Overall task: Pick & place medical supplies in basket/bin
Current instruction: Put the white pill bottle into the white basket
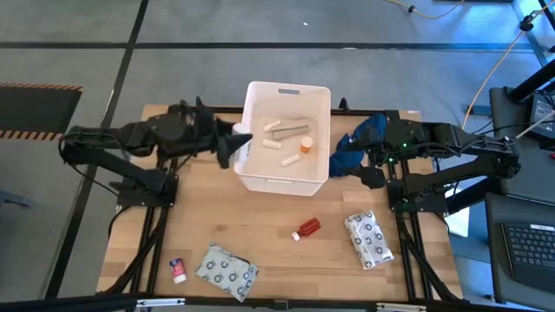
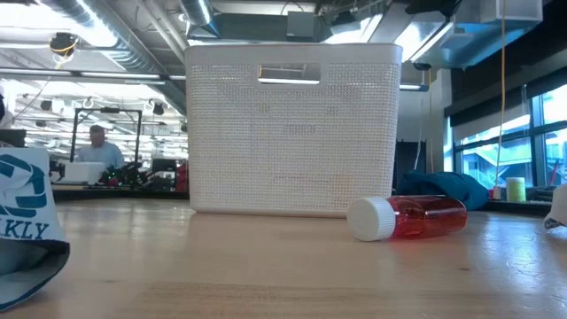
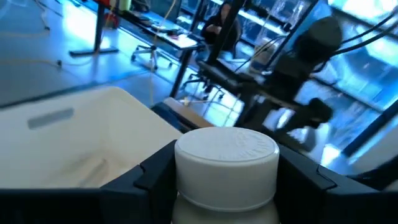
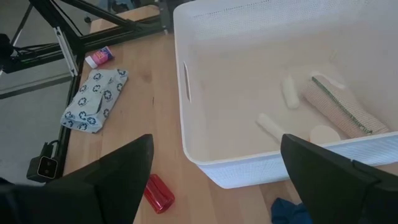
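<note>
The white tub [image 1: 286, 178] stands mid-table and fills the middle of the low view [image 2: 292, 124]. Inside lie a beige bandage roll [image 1: 291, 129], small white tubes [image 1: 268, 143] and an orange vial [image 1: 306, 147]. My left gripper [image 1: 236, 144] is at the tub's left rim, shut on a white pill bottle [image 3: 227, 163]. My right gripper [image 4: 216, 149] hangs open beside the tub's right side, next to the dark blue cloth [image 1: 355, 147]. A red vial [image 1: 306, 229] [image 2: 412, 217] and two dotted packets [image 1: 368, 238] [image 1: 227, 270] lie flat on the table. My left gripper pinches the white pill bottle between its two fingers [image 3: 155, 177], one on each side just below the ribbed cap [image 3: 227, 149]. The fingers reach in level from the table's left. The bottle is lifted clear at the tub's left rim [image 1: 243, 139].
A small white-capped bottle lies near the table's near-left corner. The red vial lies between the tub and the near edge. Desks, chairs and a person show in the room beyond.
</note>
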Motion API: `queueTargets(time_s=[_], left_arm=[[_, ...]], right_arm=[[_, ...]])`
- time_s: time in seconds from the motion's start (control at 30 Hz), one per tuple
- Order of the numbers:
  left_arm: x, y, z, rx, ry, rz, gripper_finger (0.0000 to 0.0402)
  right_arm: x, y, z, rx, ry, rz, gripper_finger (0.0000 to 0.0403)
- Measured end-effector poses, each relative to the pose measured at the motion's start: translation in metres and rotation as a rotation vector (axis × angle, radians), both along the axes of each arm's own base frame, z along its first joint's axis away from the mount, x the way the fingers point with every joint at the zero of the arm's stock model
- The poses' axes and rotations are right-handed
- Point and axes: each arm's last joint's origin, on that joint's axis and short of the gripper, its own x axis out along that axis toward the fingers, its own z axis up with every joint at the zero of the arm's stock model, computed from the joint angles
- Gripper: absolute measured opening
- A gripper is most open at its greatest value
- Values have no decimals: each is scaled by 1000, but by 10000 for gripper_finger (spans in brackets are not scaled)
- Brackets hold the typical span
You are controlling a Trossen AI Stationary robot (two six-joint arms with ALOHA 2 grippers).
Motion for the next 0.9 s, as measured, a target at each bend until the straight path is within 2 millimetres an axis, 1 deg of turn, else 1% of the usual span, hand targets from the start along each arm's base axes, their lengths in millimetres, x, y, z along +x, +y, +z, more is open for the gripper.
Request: queueTargets(time_s=[0.17, 0.27, 0.43, 0.57, 0.7, 0.83, 0.9], left_arm=[[27, 26, -8, 84, 79, 26, 203], [49, 43, -16, 131, 86, -16, 200], [84, 74, -30, 187, 38, -120, 205], [107, 99, -48, 205, 24, -133, 202], [124, 123, -69, 197, 41, -127, 199], [140, 139, -92, 179, 64, -144, 203], [147, 145, -104, 173, 93, -147, 202]], right_arm=[[0, 0, 0, 0, 0, 0, 351], [0, 0, 0, 0, 0, 0, 351], [0, 0, 0, 0, 0, 0, 351], [0, 0, 0, 0, 0, 0, 351], [0, 0, 0, 0, 0, 0, 351], [0, 0, 0, 0, 0, 0, 351], [0, 0, 0, 0, 0, 0, 351]])
